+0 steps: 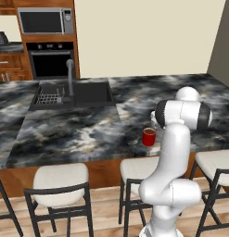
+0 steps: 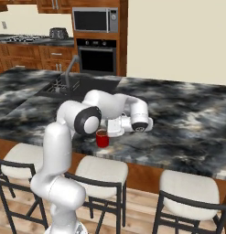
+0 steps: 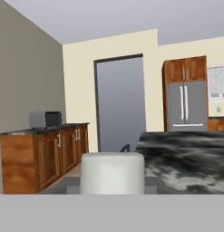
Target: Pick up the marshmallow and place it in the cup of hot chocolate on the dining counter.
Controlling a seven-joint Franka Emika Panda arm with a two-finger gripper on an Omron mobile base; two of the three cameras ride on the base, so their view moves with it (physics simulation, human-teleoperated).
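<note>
Where the marshmallow sits: low in the middle of the hand view, a pale, round-shouldered block point(image 3: 112, 173) right up against the camera, with the stone top running away behind it.
How it will handle: very light and soft by the look of it, I'd judge. It should squash under any real pressure and could spring or roll free if pinched off-centre.
Where to take hold: across the curved sides at mid-height, lightly, keeping the flat ends clear so it drops cleanly.
Jaws: I cannot tell how they stand. No finger tip shows clearly beside the block, and from the left base view the gripper point(image 2: 108, 128) is tucked behind the arm's own elbow. The block lies just where a held thing would, but that is only my guess.
Cup of hot chocolate: small and red point(image 2: 102, 138), upright near the front edge of the dining counter point(image 1: 79, 129), just below and beside the hand.
Risk: the cup mouth is narrow, and a release from off to one side could bounce the block off the rim onto the stone.
Further out: a black sink point(image 1: 90, 94) with a dark tap point(image 1: 70, 76) is well apart to the left, and stools point(image 1: 60, 178) line the near side.
</note>
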